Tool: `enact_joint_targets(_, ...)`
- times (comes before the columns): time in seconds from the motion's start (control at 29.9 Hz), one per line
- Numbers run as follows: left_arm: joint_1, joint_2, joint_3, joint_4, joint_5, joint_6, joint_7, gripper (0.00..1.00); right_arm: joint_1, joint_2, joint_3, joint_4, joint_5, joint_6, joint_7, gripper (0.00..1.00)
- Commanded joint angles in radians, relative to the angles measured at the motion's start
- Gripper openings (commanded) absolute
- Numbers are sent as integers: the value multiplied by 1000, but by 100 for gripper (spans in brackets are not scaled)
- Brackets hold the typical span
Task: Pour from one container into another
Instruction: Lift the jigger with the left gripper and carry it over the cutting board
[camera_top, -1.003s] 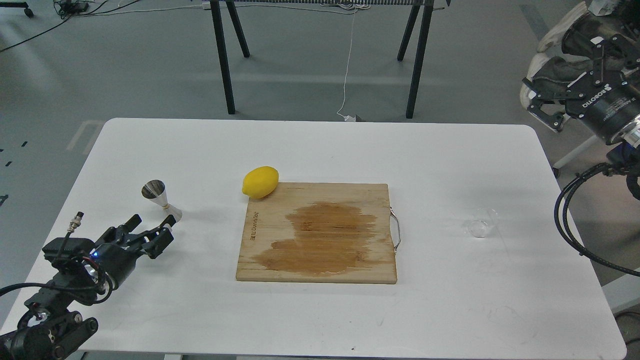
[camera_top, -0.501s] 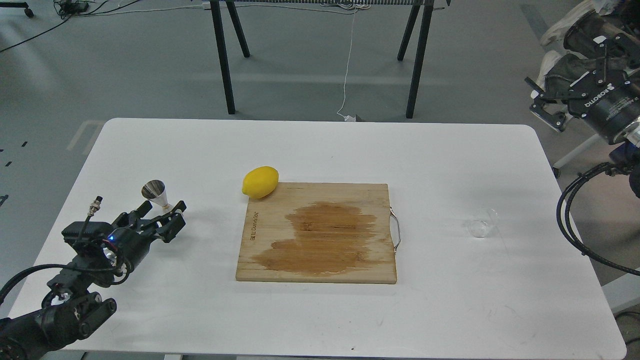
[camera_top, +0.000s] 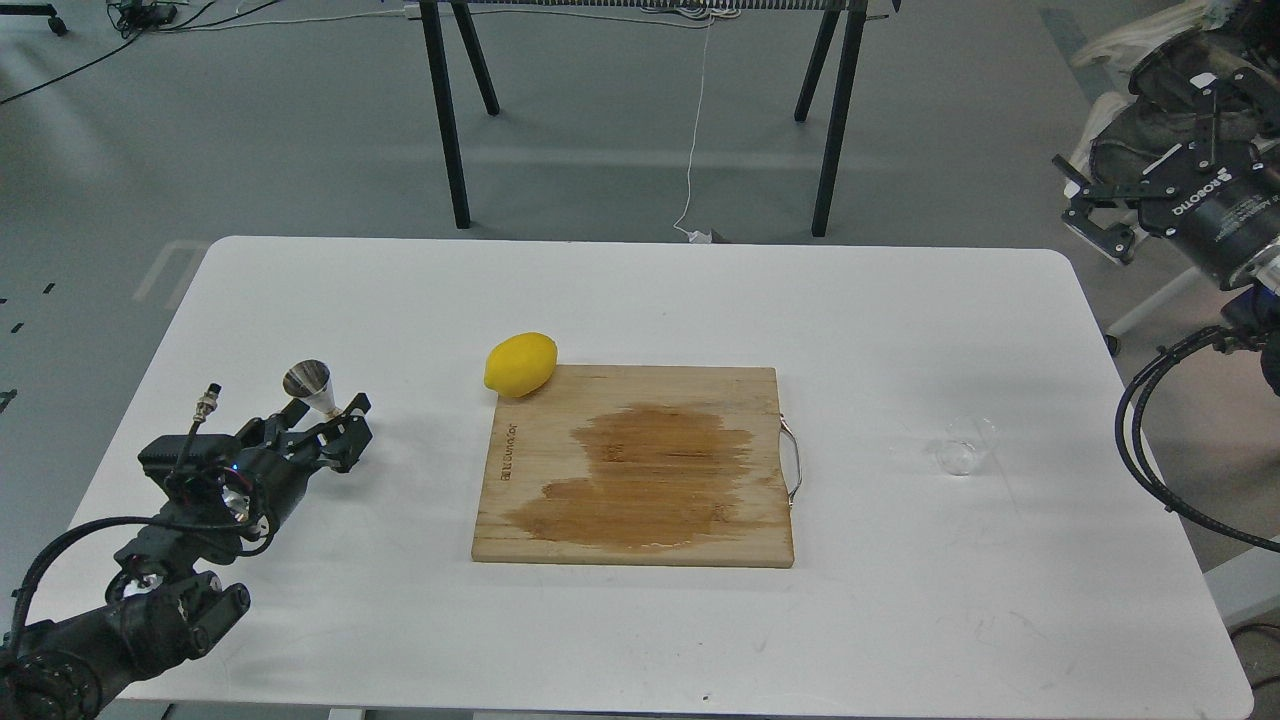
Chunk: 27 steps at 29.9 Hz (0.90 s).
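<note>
Left gripper (camera_top: 322, 420) jaws straddle jigger (camera_top: 313, 388) base.

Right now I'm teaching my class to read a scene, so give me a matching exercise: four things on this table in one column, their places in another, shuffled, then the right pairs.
Things:
1. lemon
2. steel jigger
3. clear glass cup
4. left claw

Places:
A. alone on the table's right part
B. at the wooden cutting board's far left corner
C. around the jigger's lower cone
D. upright on the table's left part

Pairs: 1-B, 2-D, 3-A, 4-C
</note>
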<state>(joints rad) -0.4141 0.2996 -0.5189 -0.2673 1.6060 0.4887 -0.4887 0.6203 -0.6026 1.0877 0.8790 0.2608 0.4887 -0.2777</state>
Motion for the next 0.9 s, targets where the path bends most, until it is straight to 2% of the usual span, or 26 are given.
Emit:
enact_joint_targets(0.0,-5,-3,0,16,0,0,0,62,-1,0,0,1,0,0,0,99)
enact_joint_targets(0.03,-5,-3,0,17,0,0,0,59,-2,0,0,0,0,0,0,99)
enact_joint_targets(0.2,-12,-3,0,17,-1,0,0,26,-7,1,0,1,0,0,0,99)
enact_joint_targets(0.3,-14,-7,0,17,0,0,0,10,-10,0,0,1,2,0,0,99)
enact_joint_targets(0.33,-14,-4,0,17,2,0,0,8,-10,1,1,1,3,0,0,99)
enact_joint_targets(0.5,-25,-2,-1,10,5,0,0,5,-10,1,3,-2,3,0,0,99)
enact_joint_targets(0.7,-129,-2,0,-12,8,0,0,5,-11,0,12,-28,3,0,-3,99)
enact_joint_targets(0.87,-285,6,3,-170,14,0,0,5,-14,-5,14,-75,3,0,-9,99)
